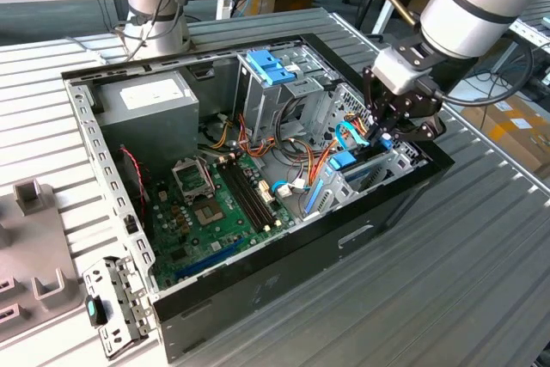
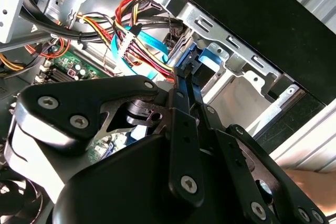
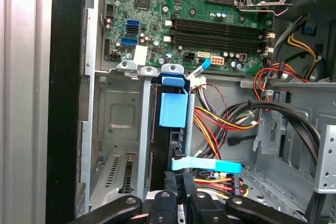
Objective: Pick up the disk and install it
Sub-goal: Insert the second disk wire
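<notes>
Disk [image 3: 172, 109] stands on edge in its bay [image 3: 122, 129]; tool [image 3: 178, 178] pinched closed on its rim. Best pressed straight down, clear of cables [image 3: 220, 124].

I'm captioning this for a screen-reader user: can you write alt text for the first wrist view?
The gripper reaches down over the disk, which stands on edge in its light-blue caddy inside a grey drive bay of an open computer case. A green motherboard and bundled coloured cables lie beyond.
</notes>
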